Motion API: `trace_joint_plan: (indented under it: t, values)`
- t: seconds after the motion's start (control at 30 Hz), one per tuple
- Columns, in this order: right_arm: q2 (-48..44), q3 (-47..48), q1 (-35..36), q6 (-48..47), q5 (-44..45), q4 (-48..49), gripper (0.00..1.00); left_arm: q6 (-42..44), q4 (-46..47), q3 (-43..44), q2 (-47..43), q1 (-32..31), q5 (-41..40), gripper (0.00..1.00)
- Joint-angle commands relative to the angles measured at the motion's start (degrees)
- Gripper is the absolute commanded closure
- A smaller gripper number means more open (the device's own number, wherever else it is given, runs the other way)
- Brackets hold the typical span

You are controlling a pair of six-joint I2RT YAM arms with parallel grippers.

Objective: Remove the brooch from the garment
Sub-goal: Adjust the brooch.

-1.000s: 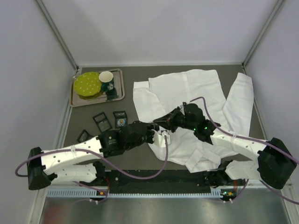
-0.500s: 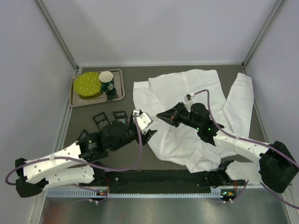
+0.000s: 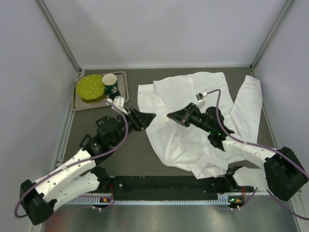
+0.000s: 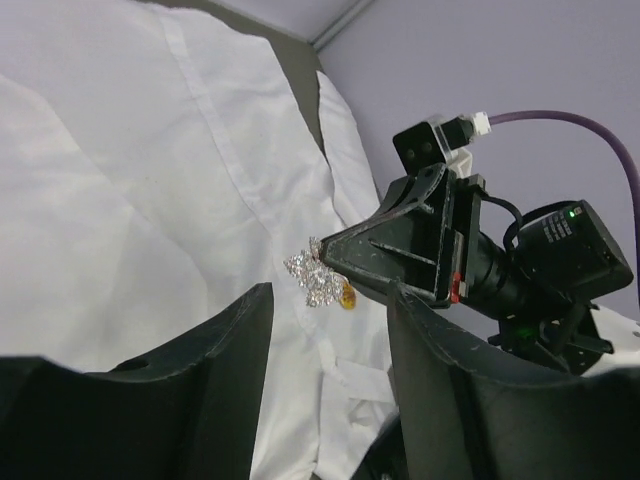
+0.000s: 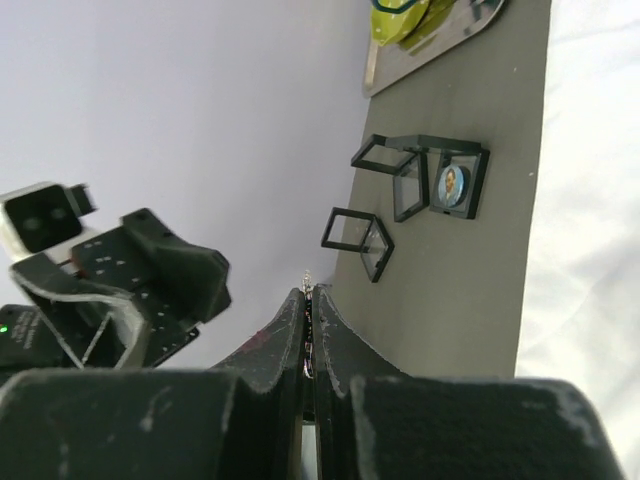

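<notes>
The garment (image 3: 193,94) is a white shirt spread over the right half of the table; it also shows in the left wrist view (image 4: 150,150). My right gripper (image 3: 167,117) is shut on the brooch (image 4: 318,278), a sparkling silver cluster with an amber stone. It holds the brooch in the air above the shirt's left edge. In the right wrist view only a thin sliver of the brooch (image 5: 308,275) sticks out between the closed fingertips of the gripper (image 5: 310,292). My left gripper (image 3: 148,116) is open and empty. It faces the brooch from the left, a short gap away, with its jaws about half open.
A metal tray (image 3: 123,99) at the back left holds a green plate (image 3: 91,87) and a paper cup (image 3: 110,80). Small black display boxes (image 3: 105,126) lie on the table left of the shirt, also seen in the right wrist view (image 5: 357,240). Walls close in on three sides.
My left arm has swung left and back and now points at the right gripper. My right gripper has lifted slightly with the brooch held in it.
</notes>
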Motion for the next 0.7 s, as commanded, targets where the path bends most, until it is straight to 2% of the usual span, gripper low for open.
trace_joint_plan:
  t: [0.0,0.07,0.3,0.53,0.67]
  values:
    - [-1.81,-0.9,-1.06,-0.79,-0.57,7.21,1.0,-14.76,19.14,-5.89,0.44,1.88,6.4,0.45]
    - [-1.11,-1.07,-1.06,0.26,-1.28,9.05,1.0,-16.69,25.62,-7.83,2.11,2.23,7.45,0.45]
    - [2.15,-0.11,-0.53,3.43,-1.28,13.98,1.0,-24.69,34.62,-14.33,3.09,2.23,3.96,0.51]
    - [5.14,1.39,1.05,5.63,-1.81,17.67,1.0,-26.45,33.32,-14.69,3.96,2.5,3.67,0.51]
    - [4.79,1.74,2.02,5.37,-1.28,17.59,1.0,-27.68,31.74,-13.9,4.66,2.67,3.59,0.47]
